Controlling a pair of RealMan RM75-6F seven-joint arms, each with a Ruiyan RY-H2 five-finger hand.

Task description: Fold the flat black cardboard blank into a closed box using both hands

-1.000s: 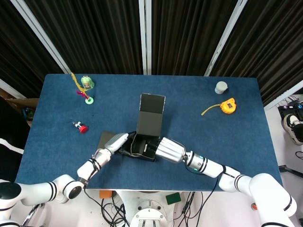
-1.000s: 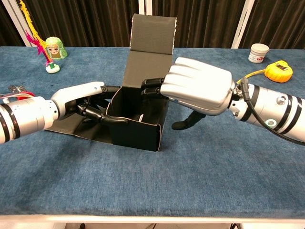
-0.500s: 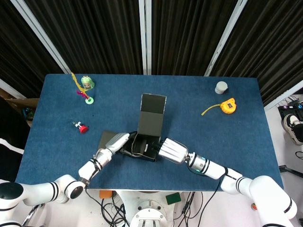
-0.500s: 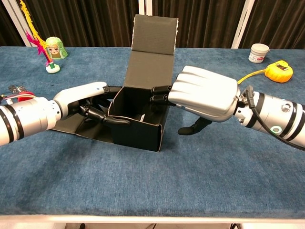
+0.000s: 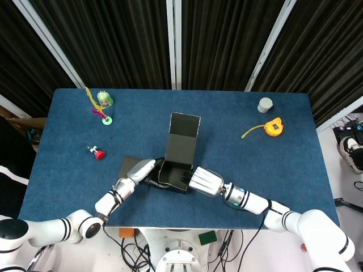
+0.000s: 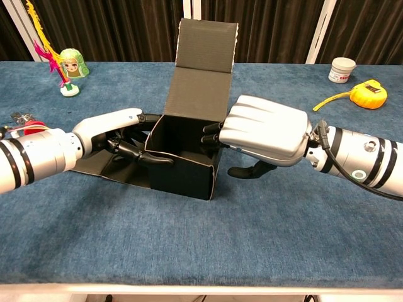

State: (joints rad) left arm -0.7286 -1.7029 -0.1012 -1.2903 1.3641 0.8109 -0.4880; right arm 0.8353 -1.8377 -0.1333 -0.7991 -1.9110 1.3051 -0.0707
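The black box sits in the middle of the frame on the blue surface, its lid standing up. The left robot hand holds the left wall, and the right robot hand hooks its fingers over the right wall. I think both hold the walls straight so the lid can fold down.

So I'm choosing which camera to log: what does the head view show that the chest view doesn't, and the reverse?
Only the head view shows the whole blue table. Only the chest view shows the box's front wall from the side, the right hand's thumb to the right of the box, and the left hand's fingers at the left wall. Both show the raised lid flap, the doll, tape measure and white jar.
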